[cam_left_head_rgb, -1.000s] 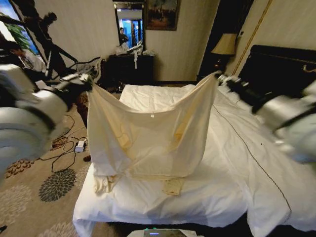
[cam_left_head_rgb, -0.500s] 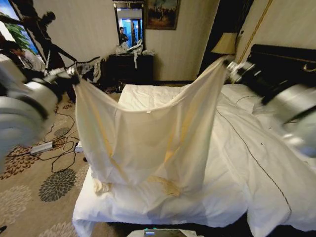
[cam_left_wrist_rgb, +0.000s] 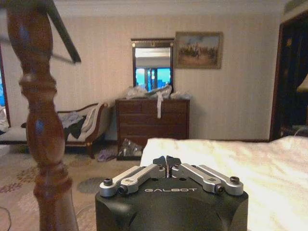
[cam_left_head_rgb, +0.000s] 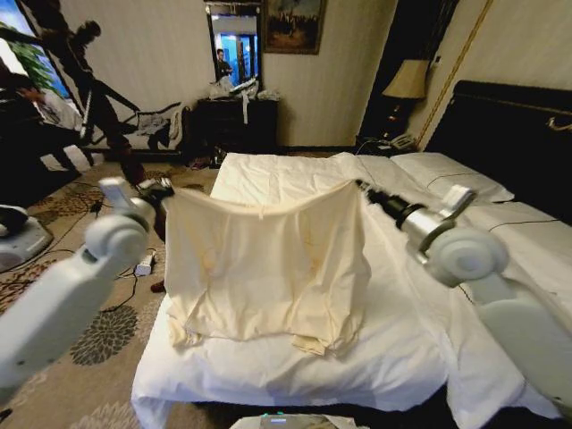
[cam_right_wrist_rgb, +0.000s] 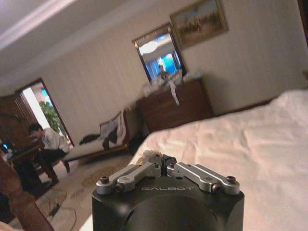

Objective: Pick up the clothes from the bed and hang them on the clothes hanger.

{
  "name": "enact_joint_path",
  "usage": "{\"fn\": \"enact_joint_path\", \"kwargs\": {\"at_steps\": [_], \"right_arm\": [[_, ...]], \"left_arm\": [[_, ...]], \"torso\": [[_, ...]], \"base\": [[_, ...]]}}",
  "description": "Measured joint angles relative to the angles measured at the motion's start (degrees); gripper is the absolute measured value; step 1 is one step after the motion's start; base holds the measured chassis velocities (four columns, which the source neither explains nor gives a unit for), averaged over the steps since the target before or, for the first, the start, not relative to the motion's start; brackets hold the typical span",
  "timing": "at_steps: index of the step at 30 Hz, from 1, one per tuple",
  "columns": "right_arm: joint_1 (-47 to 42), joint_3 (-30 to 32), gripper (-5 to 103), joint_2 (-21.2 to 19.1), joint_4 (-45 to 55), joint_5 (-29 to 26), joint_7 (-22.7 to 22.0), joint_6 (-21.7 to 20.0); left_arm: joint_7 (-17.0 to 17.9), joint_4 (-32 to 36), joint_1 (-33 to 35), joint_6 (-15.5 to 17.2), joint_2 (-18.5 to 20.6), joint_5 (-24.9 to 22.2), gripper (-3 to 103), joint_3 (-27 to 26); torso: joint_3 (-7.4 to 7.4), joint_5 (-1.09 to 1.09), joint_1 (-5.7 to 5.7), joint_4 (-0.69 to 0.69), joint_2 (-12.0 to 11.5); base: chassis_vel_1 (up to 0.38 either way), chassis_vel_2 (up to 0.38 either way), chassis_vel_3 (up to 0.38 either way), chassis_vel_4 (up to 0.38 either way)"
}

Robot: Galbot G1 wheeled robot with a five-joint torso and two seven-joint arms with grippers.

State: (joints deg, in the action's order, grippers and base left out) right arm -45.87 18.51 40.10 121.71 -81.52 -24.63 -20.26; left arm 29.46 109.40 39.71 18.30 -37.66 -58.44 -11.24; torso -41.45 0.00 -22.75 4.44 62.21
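Both end effectors pinch the clothes (cam_left_head_rgb: 268,264) by the top corners, the left end effector (cam_left_head_rgb: 164,192) and right end effector (cam_left_head_rgb: 361,187) spreading the cream garment above the bed (cam_left_head_rgb: 429,295), its hem draping onto the duvet.

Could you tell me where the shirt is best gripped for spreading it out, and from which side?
At its two top corners, from the outer sides. The shirt hangs flat between the left gripper and the right gripper, both shut on those corners, its hem draping onto the bed.
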Motion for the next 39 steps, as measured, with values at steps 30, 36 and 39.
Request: {"fn": "enact_joint_path", "kwargs": {"at_steps": [30,36,39], "right_arm": [[-2.22,-6.13,0,1.06,-3.32,3.72,0.93,0.22],[-2.21,-6.11,0,1.02,-3.27,3.77,0.87,0.27],[-2.72,-5.71,0,0.68,-3.12,3.85,0.76,0.28]], "left_arm": [[-5.07,-3.16,5.64,8.81,0.05,-6.51,64,-1.27],[-4.64,-1.66,5.58,7.61,0.52,-6.38,91,-1.82],[-4.13,0.64,5.68,6.9,1.16,-6.59,96,-2.63]], "torso": [[0.0,0.0,-0.01,0.02,0.0],[0.0,-0.01,-0.01,0.01,0.0],[0.0,-0.01,-0.02,-0.01,0.0]], "base": [[0.0,0.0,0.0,0.0],[0.0,0.0,0.0,0.0],[0.0,0.0,0.0,0.0]]}}
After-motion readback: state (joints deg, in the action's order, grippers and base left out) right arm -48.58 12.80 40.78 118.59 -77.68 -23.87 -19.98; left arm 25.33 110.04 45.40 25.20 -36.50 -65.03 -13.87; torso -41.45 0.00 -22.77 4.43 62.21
